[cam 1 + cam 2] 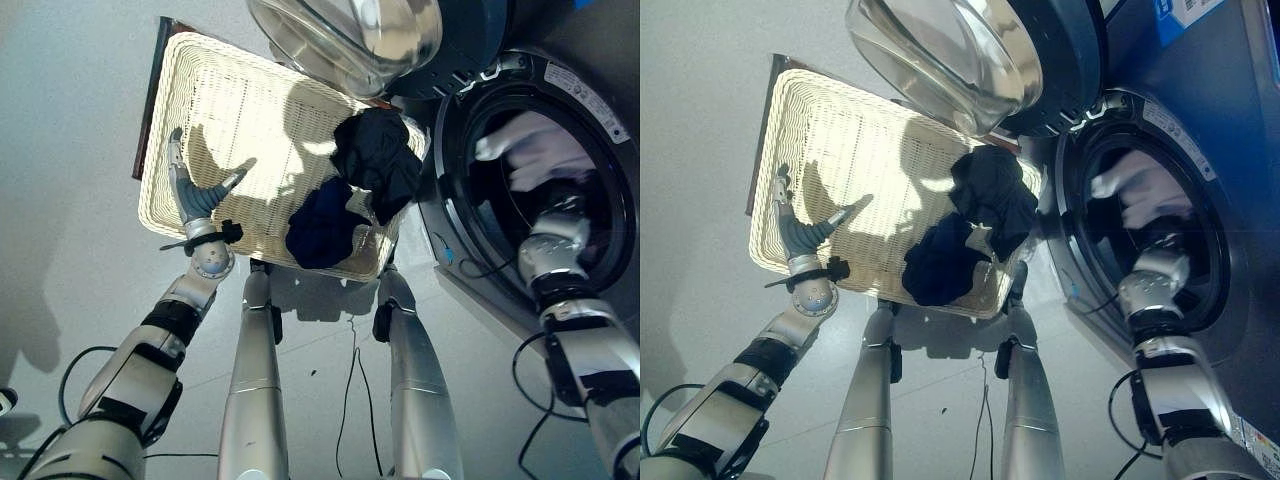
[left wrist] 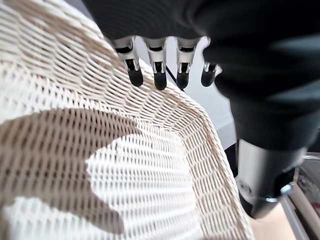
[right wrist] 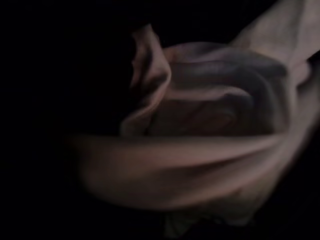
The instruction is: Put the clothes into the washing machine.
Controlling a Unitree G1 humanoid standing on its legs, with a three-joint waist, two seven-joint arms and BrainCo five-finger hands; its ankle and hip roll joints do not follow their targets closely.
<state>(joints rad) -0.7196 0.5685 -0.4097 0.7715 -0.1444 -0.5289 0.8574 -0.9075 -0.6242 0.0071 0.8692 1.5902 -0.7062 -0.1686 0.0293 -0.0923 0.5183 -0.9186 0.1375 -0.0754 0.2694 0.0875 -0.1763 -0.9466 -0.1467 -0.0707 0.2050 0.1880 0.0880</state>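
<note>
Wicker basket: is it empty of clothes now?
No. Two dark garments lie in the wicker basket at its end nearest the washing machine.

A pale woven wicker basket (image 1: 200, 110) holds two dark garments (image 1: 350, 190); the left robot hand (image 1: 195, 195) hovers spread-fingered over it; white cloth (image 1: 540, 150) lies in the washing machine drum (image 1: 600, 250).

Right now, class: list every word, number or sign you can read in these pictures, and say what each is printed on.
None can be read.
White label on the washing machine rim: print too small.
Blue sticker on the machine's front: print too small.
Wicker basket and dark clothes: no print visible.
</note>
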